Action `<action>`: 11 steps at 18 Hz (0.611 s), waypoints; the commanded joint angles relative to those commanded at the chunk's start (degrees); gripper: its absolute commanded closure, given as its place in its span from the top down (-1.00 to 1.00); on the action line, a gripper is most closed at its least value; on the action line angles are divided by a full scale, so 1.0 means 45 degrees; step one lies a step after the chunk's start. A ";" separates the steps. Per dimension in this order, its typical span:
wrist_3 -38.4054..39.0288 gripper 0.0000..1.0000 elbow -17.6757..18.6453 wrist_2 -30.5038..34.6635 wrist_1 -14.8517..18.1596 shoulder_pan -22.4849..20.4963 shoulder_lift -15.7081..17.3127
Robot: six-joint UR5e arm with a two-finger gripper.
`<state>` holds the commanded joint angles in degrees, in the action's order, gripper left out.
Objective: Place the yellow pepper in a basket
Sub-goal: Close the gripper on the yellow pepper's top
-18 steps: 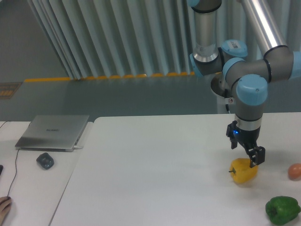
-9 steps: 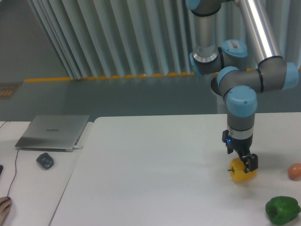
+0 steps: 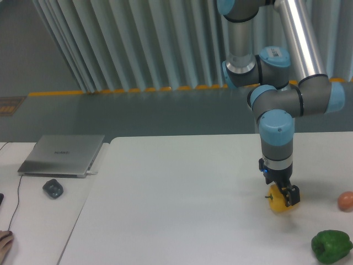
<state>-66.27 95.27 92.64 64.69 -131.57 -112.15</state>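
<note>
The yellow pepper [image 3: 278, 204] lies on the white table [image 3: 182, 199] at the right, partly hidden behind the gripper's fingers. My gripper [image 3: 281, 194] points straight down, and its fingers straddle the top of the pepper. The jaws stand close around it; I cannot tell whether they press on it. No basket shows in view.
A green bell pepper [image 3: 331, 246] lies at the front right corner. A small orange-pink fruit [image 3: 346, 201] sits at the right edge. A closed laptop [image 3: 63, 154] and a dark mouse [image 3: 53, 189] lie on the side table at left.
The gripper has come down and shifted a little left over the yellow pepper, and its wrist has turned. The pepper now looks smaller behind the fingers.
</note>
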 joint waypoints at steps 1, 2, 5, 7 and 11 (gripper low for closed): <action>-0.0020 0.51 0.0000 0.0097 0.0019 0.0001 0.0019; -0.0039 0.24 0.0000 0.0098 0.0019 -0.0019 0.0039; -0.0097 -0.26 -0.0020 0.0098 0.0019 -0.0038 0.0136; -0.0176 -0.27 -0.0078 0.0098 0.0039 -0.0097 0.0311; -0.0234 -0.32 -0.0156 0.0098 0.0292 -0.0448 0.1013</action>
<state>-67.32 94.57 93.08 66.00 -133.59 -107.59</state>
